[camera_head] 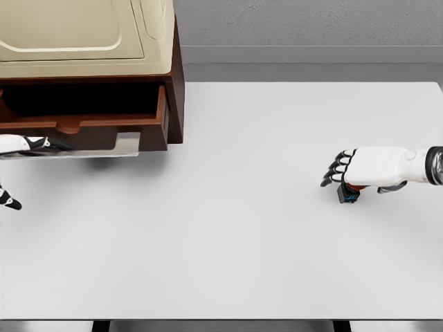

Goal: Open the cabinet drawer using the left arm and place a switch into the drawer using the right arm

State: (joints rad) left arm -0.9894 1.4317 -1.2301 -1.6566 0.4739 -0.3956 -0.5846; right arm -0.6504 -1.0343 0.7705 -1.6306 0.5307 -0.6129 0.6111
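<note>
Right hand [360, 173] over switch [348, 193]; drawer [90, 124] open.

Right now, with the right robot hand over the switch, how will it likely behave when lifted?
The switch looks like a small, blocky, rigid part, so it probably stays stiff and feels light. Only a dark and red sliver shows beneath the right robot hand, so a shallow fingertip hold might let it slip. Its boxy shape seems unlikely to roll.

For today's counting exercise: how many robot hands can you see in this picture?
2. The left robot hand is at the left edge by the open drawer; the right robot hand is over the switch, right side.
</note>
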